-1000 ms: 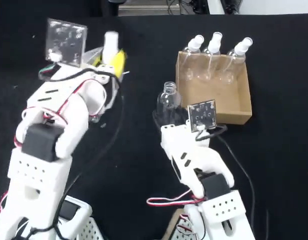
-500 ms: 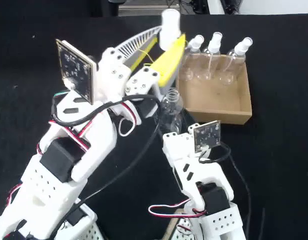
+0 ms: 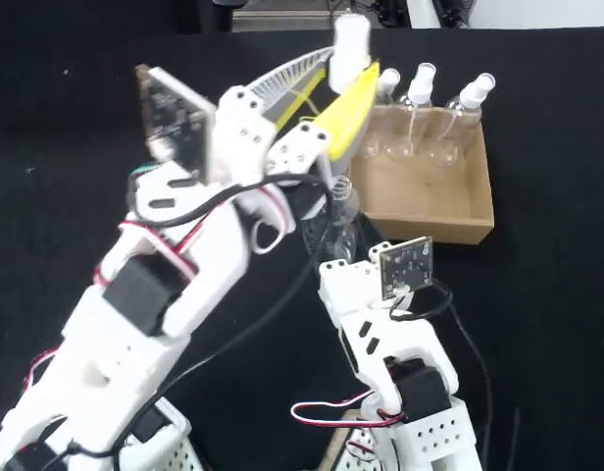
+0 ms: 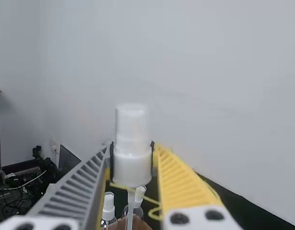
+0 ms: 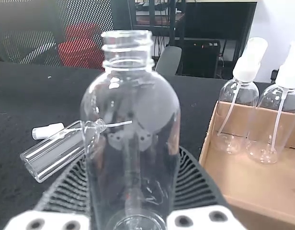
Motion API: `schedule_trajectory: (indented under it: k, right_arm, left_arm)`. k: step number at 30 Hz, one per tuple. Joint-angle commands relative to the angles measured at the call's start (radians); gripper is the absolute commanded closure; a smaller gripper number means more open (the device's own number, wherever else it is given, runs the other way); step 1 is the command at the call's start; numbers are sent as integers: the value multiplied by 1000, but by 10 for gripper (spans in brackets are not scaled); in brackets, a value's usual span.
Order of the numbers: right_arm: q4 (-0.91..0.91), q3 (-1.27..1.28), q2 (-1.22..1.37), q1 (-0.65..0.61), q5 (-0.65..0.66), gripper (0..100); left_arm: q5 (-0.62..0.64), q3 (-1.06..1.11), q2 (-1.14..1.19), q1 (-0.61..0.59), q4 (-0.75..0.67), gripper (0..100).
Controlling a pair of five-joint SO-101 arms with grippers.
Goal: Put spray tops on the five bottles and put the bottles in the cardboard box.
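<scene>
Left claw (image 4: 132,165) pinches the light, rigid spray top (image 4: 131,139) at its collar, dip tube dangling, raised near the open bottle (image 5: 130,120) gripped low in right claw (image 5: 133,182) beside cardboard box (image 3: 425,191); bottle likely light, slick, tippy.

left hand (image 3: 339,77) swung the spray top (image 3: 351,39) across, seemingly over the bottle (image 3: 345,218)

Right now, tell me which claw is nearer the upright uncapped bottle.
Right. The right claw grips the bottle around its lower body. The left claw is raised, holding a spray top, not touching the bottle.
</scene>
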Motion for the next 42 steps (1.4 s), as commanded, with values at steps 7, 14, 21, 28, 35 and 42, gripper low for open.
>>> schedule_trajectory:
  k: [7, 14, 21, 28, 35, 42]
  right_arm:
    - [-25, -15, -71, 17, 9, 988]
    - [-25, -15, -71, 17, 9, 988]
    - [-25, -15, -71, 17, 9, 988]
    - [-25, -15, -71, 17, 9, 988]
    - [-23, -13, -71, 17, 9, 988]
    - [-18, -13, -71, 17, 9, 988]
  left_arm:
    - [8, 4, 43, 12, 35, 970]
    - [97, 61, 44, 10, 77, 970]
    - [150, 189, 41, -42, 86, 942]
    - [272, 285, -84, -39, 152, 812]
    - [160, 291, -244, -58, 292, 809]
    - [104, 282, -362, -125, 359, 812]
